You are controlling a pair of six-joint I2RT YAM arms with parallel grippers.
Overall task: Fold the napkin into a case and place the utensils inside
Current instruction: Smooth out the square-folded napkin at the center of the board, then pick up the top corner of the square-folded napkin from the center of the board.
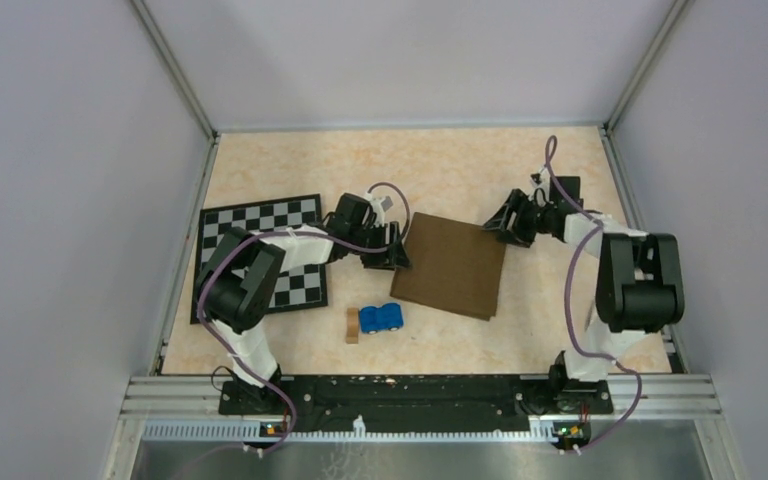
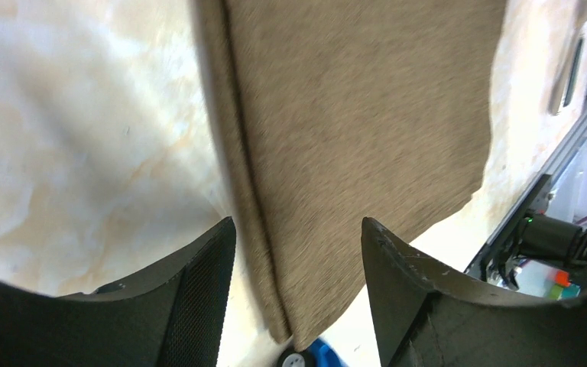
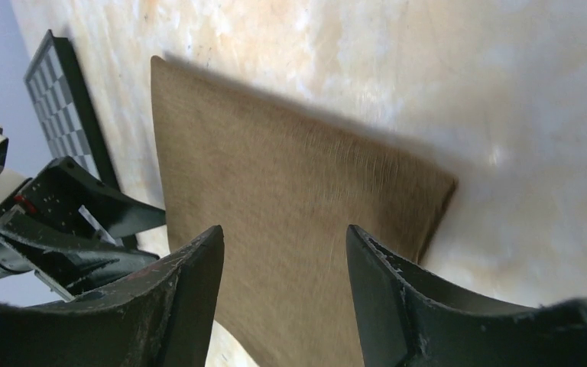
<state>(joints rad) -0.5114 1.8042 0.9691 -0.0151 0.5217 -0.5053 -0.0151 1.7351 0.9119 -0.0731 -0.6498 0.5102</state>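
You're mid-fold: the napkin lies flat on the tabletop, not yet a narrow case. Your left fingers stand apart over its left edge, and your right fingers stand apart near its far corner. Both are empty. Next, pinch an edge and fold across.

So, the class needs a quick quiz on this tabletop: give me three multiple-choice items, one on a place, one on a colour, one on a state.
1. Where is the blue toy car?
A. on top of the napkin
B. beside the wooden block, on the near side of the napkin
C. behind the napkin

2. What colour is the napkin?
A. dark brown
B. white
C. red

3. The right gripper is:
A. shut on the block
B. open, holding nothing
C. shut on the napkin

Answers:
1 B, the car lies next to the block.
2 A, the cloth is brown in every view.
3 B, its fingers stand apart over the cloth.
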